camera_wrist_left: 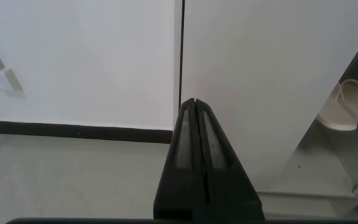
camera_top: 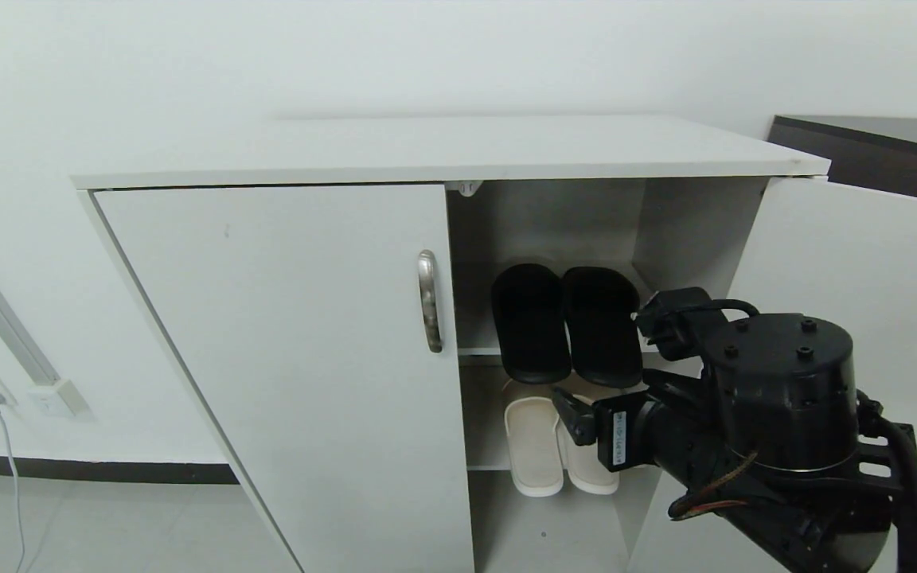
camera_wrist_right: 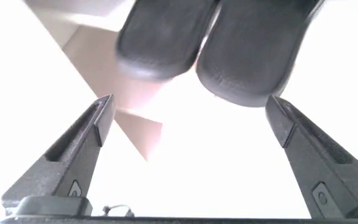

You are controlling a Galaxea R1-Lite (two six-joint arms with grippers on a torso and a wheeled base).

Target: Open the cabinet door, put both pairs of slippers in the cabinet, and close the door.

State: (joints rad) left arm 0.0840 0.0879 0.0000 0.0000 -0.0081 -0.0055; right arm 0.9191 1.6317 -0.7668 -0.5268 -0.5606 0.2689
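The black slippers (camera_top: 566,322) lie side by side on the cabinet's upper shelf (camera_top: 476,351), just right of centre in the head view. The white slippers (camera_top: 558,446) sit directly below them on the next shelf. Both pairs look thick, soft and rubbery, the black ones matte with rounded ends that overhang the shelf edge.

The cabinet (camera_top: 427,151) is smooth white laminate with sharp square edges. Its right door (camera_top: 848,263) stands swung open at the right of the frame. The left door (camera_top: 267,318) is shut and has a curved metal handle (camera_top: 428,301).

The right gripper (camera_wrist_right: 189,102) sits just in front of the black pair with its fingers (camera_wrist_right: 82,143) spread wide and holding nothing. The left gripper (camera_wrist_left: 194,109) has its fingers pressed together, empty, low beside the left door.

With both pairs stowed, closing the door seems to be what remains. The right arm should back straight out without nudging the overhanging soles. It should then push on the flat door panel near its free edge, slowly, since the laminate is slick.
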